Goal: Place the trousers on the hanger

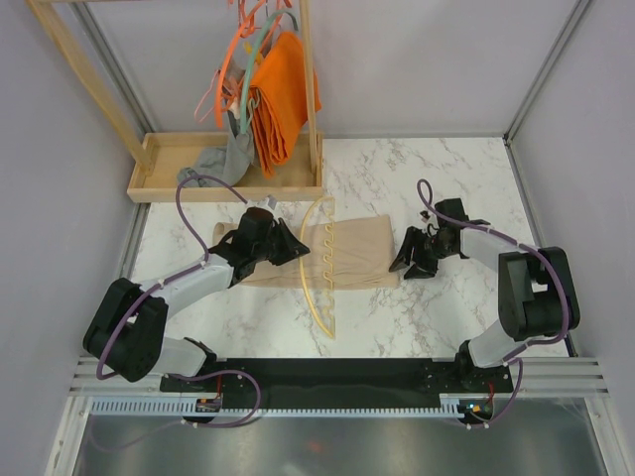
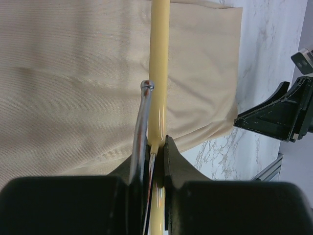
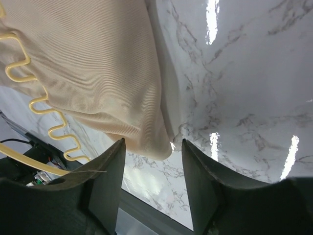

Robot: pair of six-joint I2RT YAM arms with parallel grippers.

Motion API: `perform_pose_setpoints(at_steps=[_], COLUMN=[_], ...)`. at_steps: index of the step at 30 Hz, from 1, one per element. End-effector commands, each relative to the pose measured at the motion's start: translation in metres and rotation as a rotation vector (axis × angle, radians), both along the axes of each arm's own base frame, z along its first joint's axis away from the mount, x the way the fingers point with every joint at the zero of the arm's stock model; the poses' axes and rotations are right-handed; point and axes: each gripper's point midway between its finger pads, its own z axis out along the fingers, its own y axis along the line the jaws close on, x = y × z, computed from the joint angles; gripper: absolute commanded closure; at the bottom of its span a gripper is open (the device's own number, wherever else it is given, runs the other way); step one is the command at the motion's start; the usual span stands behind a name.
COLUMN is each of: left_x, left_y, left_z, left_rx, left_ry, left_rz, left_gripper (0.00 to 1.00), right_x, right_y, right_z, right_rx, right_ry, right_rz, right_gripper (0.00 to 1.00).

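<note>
Trousers lie folded flat mid-worktop, a bit toward the far edge, in front of the wooden tray. Hanger lies across them, arch running near-to-far, its wavy bar apparently on top of the fabric. L gripper is clamped on the hanger's top, w/ both the metal hook and the yellow bar pinched in the jaws. R gripper stands open w/ nothing held, its fingers straddling the trousers' right-hand corner just above the marble.

Step in hand, as I read it: R takes the cloth edge to feed it over the hanger bar. To do it well:
- Drop R low enough to catch all the folded layers, not only the top one.
- Close on fabric only, clear of the wavy bar.
- L holds the hanger steady so the cloth slides w/o dragging the pile.

Risk: thin fabric slips or unfolds.
</note>
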Motion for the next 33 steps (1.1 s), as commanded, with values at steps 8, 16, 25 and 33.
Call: perform_pose_setpoints(at_steps=[8,16,25,33], left_x=[0.012,0.014,0.018,0.022], left_y=[-0.010,-0.010,-0.020,-0.027], left_z=[0.023,0.021,0.043,0.042], left_rx=[-0.047,-0.041,-0.120,-0.139], left_ry=[-0.072,-0.068,-0.066,-0.062], left_rz=[-0.007,-0.007,0.013,0.014], left_gripper=[0.98,0.98,0.98,0.98], right_x=[0.054,0.002,-0.017,-0.011], right_y=[0.003,0.002,0.005,0.011], right_z=[0.020,-0.001,-0.012,-0.017], right_rx=[-0.006,0.016,0.042,0.079], right_ry=[-0.113,-0.059,-0.034,-0.030], right_rz=[-0.025,-0.026,-0.015,-0.025], right_gripper=[0.30,0.32,0.39,0.44])
